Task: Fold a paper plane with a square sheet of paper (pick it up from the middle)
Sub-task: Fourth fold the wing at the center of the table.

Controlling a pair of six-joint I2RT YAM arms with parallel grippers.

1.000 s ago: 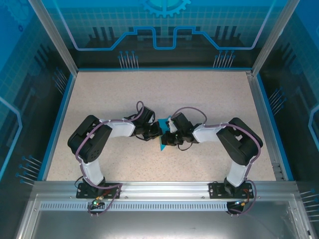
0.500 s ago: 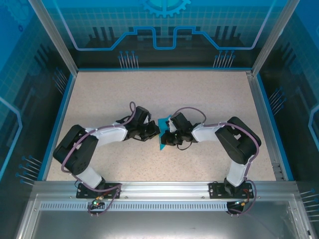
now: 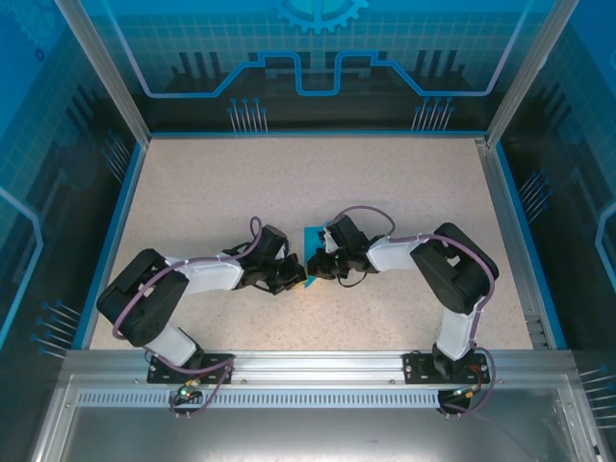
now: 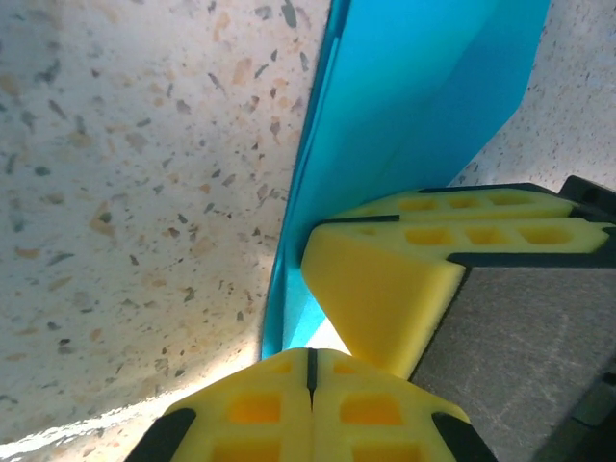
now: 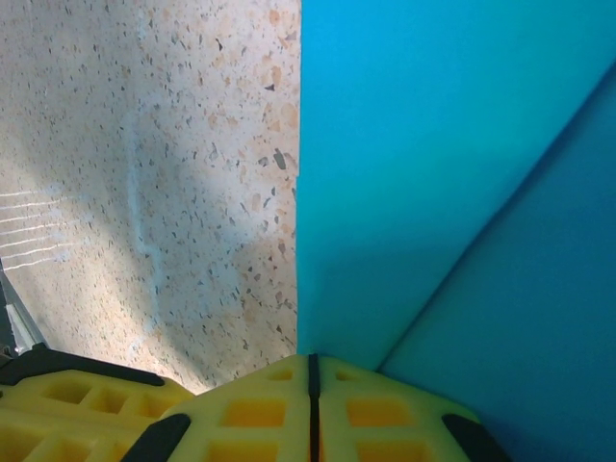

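Folded paper (image 4: 423, 106) lies between both grippers on the table (image 3: 192, 183).
We find left gripper (image 4: 310, 371) and right gripper (image 5: 310, 375) fully closed, tips against it.

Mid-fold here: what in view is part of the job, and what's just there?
Job: folded teal paper; left gripper, right gripper, both shut at its edge.
Just there: speckled table; blue enclosure walls.

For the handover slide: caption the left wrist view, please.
Shut left fingers and shut right fingers meet at the folded teal paper on the speckled table.
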